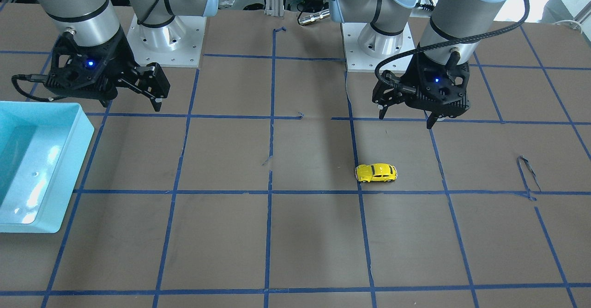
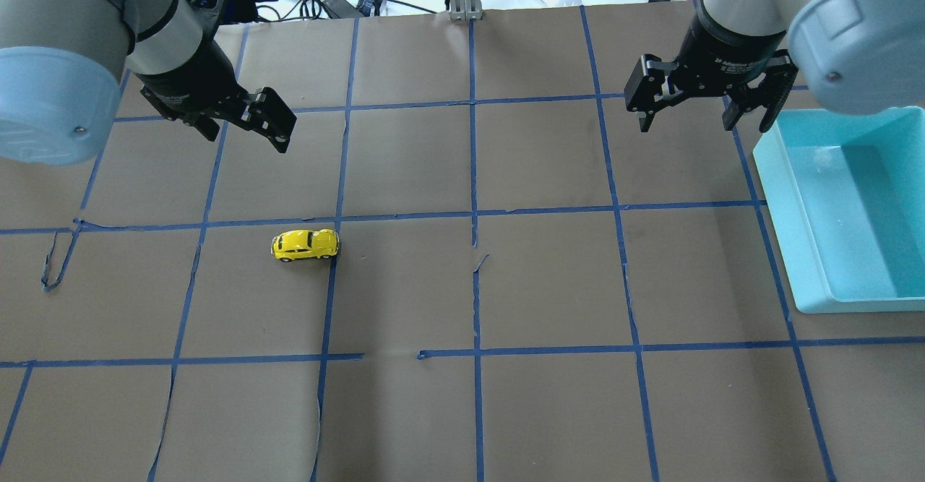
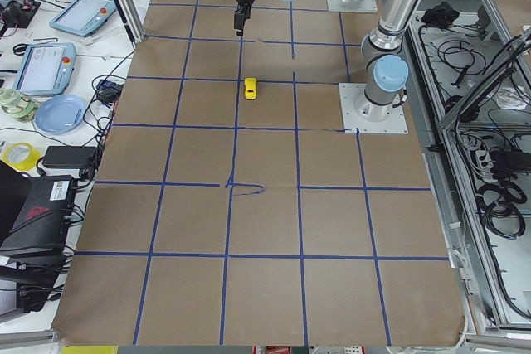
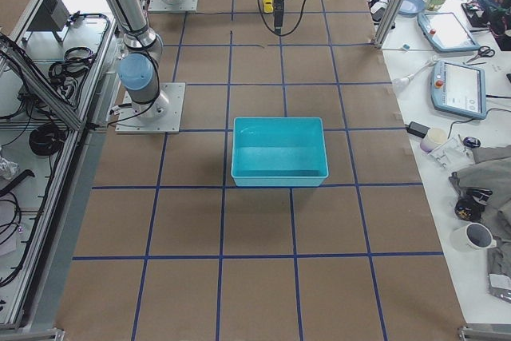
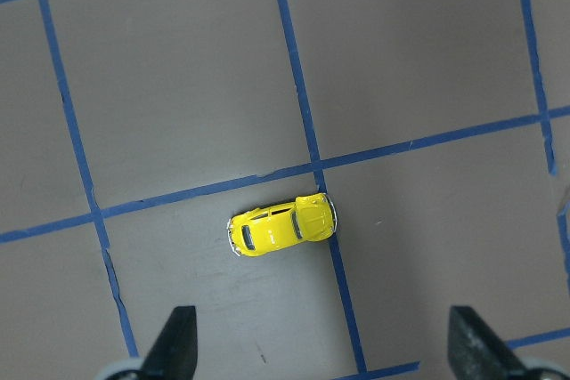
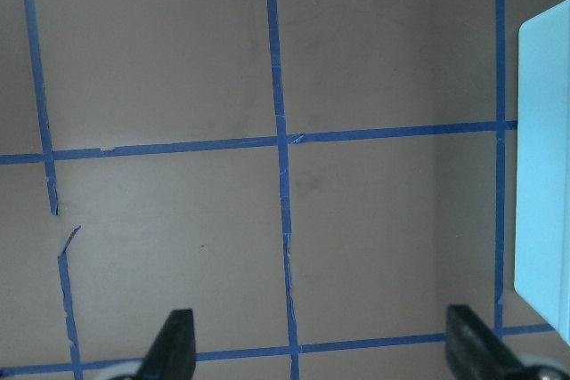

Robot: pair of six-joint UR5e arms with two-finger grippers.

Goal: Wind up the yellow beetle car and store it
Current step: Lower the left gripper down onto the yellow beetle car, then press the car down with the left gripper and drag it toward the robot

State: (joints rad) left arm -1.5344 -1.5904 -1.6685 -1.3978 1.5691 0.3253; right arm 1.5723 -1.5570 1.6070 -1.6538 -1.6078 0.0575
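two grippers hang open, empty. the tiny yellow beetle car point(image 2: 305, 245) sits on the brown taped table point(image 2: 549, 287), left side, close to the left gripper point(image 2: 242, 128), well apart from the right gripper point(image 2: 686, 122); its long axis runs left-right, along the left jaws' line.

Open desk point(image 2: 549, 280) lies below the left end effector point(image 5: 322, 340); a teal bin point(image 2: 777, 178) flanks the right end effector point(image 2: 686, 126).

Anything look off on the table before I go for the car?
Only the tape: a strip has peeled into a loose loop at the robot's left, and one grid line has a gap. The car sits upright on its wheels.
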